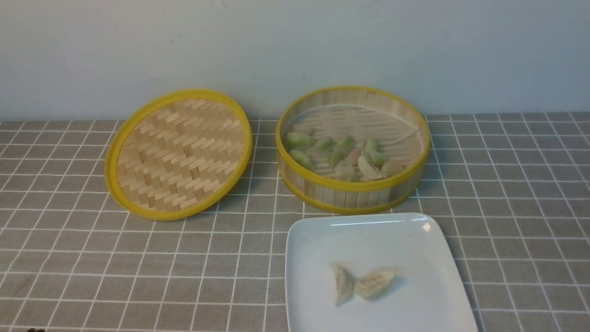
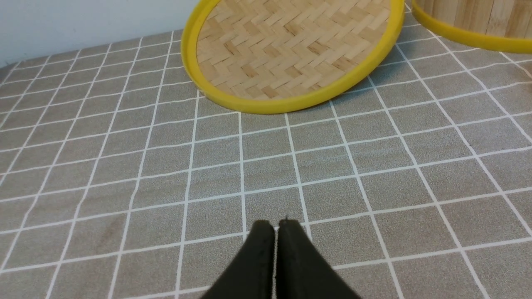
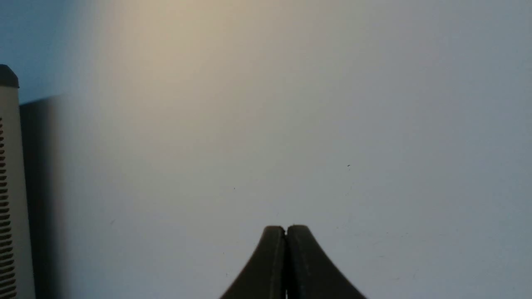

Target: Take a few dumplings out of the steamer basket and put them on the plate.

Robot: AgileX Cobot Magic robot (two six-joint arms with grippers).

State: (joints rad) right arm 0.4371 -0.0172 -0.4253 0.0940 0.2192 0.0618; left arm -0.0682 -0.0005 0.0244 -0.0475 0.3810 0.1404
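Nearest us, at the lower right of the front view, the plate (image 1: 415, 235) already holds two dumplings (image 1: 362, 283) touching each other. We risk knocking these when setting another down. Behind it, right of centre, the steamer basket (image 1: 352, 191) keeps a crowded cluster, so a pinch could drag neighbours. The left gripper (image 2: 274, 227) and the right gripper (image 3: 285, 229) are both closed and empty; the right faces only wall.

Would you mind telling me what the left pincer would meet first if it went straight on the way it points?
Probably the tablecloth just ahead of the shut left pincer; beyond it, the lid.
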